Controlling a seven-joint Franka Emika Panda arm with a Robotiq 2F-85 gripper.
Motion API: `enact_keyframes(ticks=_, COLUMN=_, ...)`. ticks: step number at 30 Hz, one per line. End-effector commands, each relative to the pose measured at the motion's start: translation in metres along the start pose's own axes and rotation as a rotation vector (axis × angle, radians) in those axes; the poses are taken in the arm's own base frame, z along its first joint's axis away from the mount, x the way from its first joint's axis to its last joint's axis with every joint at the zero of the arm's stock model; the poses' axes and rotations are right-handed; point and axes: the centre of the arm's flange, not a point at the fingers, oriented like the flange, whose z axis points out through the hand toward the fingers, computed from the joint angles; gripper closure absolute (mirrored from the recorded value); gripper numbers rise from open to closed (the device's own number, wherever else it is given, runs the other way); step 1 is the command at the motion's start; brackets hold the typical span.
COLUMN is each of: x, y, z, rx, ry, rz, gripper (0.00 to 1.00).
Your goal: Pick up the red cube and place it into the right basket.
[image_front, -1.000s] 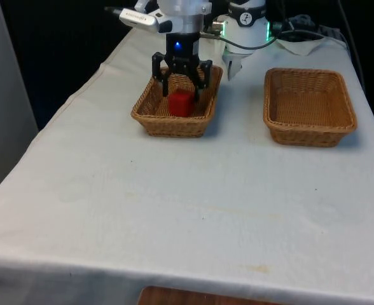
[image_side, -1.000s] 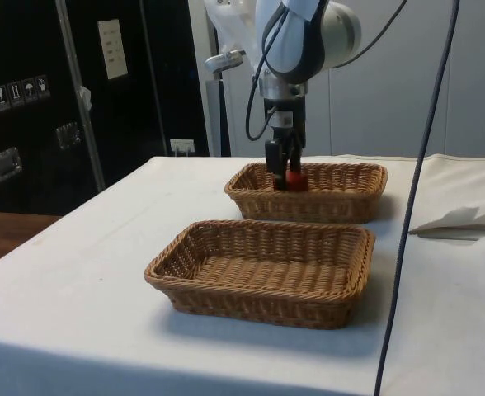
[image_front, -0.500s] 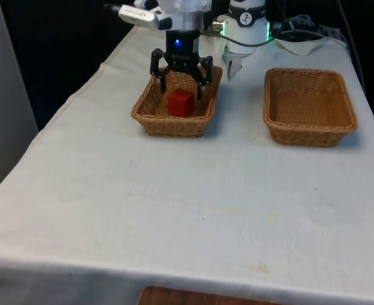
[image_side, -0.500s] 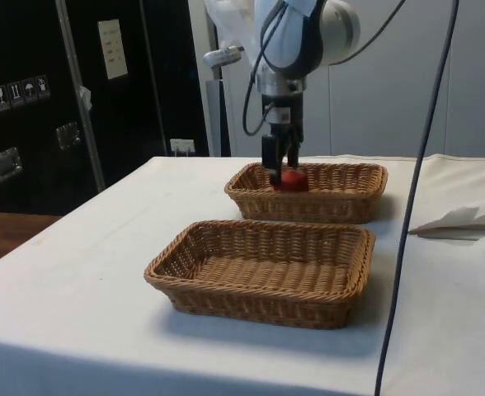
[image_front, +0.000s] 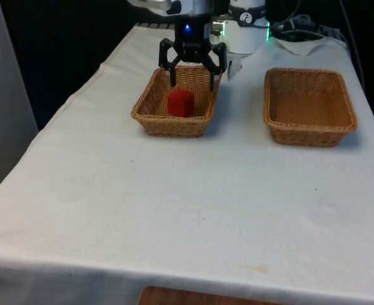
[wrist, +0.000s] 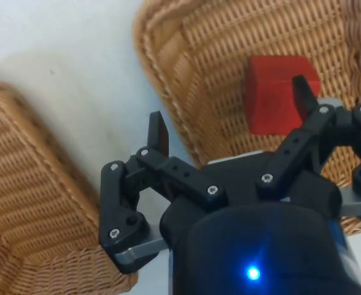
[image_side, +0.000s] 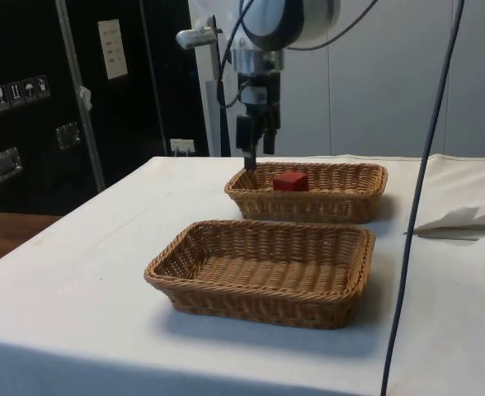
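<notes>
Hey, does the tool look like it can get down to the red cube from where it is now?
Probably yes. The tool is open and hangs just above the basket holding the cube. The basket is open-topped and nothing covers the cube, but the tool sits a little off to one side, so it would need recentring first.

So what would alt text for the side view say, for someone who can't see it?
An open black claw hangs above the far wicker basket, where a red cube lies. A second, empty wicker basket sits nearer on the white-clothed table.
</notes>
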Motion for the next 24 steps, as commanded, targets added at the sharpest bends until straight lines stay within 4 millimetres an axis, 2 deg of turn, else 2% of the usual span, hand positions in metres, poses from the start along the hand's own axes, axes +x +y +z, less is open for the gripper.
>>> enact_keyframes(ticks=1, x=0.002, y=-0.003, z=-0.001, rx=0.002, ry=0.001, rz=-0.002, gripper=0.0)
enact_keyframes(ticks=7, x=0.009, y=-0.024, z=-0.005, rx=0.003, ry=0.005, rz=-0.024, gripper=0.0)
enact_keyframes(ticks=24, x=0.02, y=-0.063, z=-0.011, rx=0.019, ry=0.028, rz=-0.097, gripper=0.0)
